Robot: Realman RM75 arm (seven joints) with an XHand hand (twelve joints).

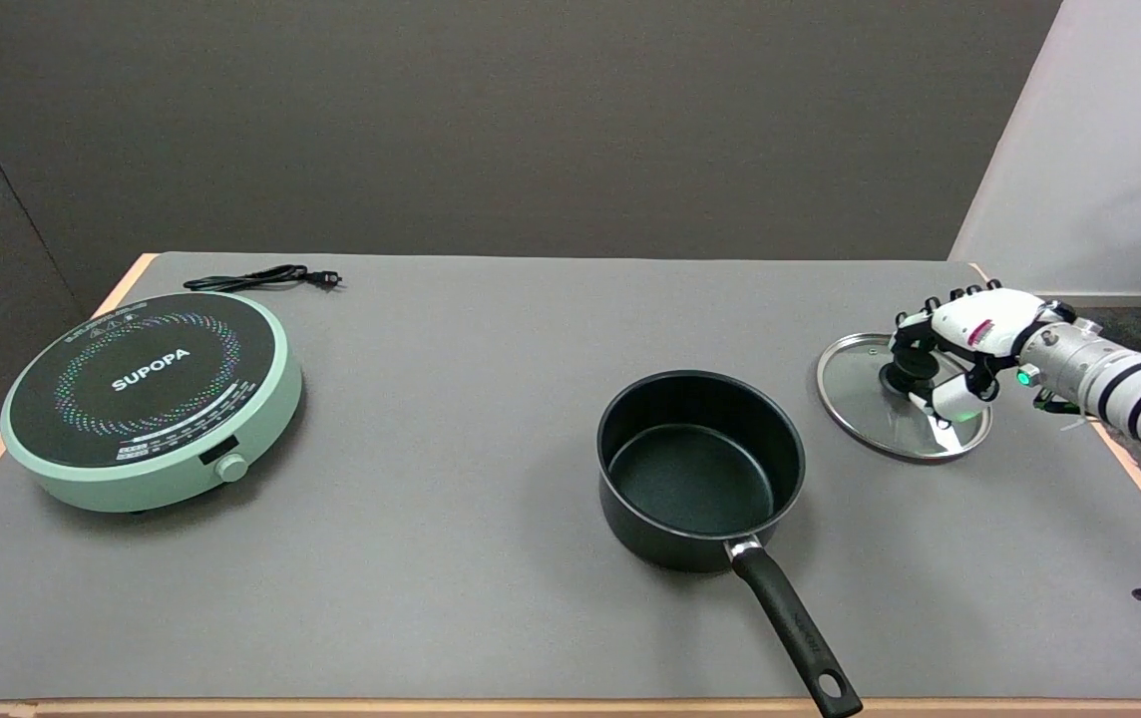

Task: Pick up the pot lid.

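Glass pot lid (pixel 870 404) lay flat on grey table (pixel 451 359), far right, near edge, close beside black saucepan (pixel 700 469); right hand (pixel 950 344) hovered over lid's black knob (pixel 912 371), fingers curled round it, thumb below; could not tell whether they actually pinched knob or only bracketed it; lid not lifted; risk, to my eye: shallow hold on small knob, lid tilting or slipping out on lift; glass rim could scrape, slide toward table edge; induction hob (pixel 147 399) far left, out of harm.

"SUPOPA" on green cooktop (pixel 152 399) (white lettering)
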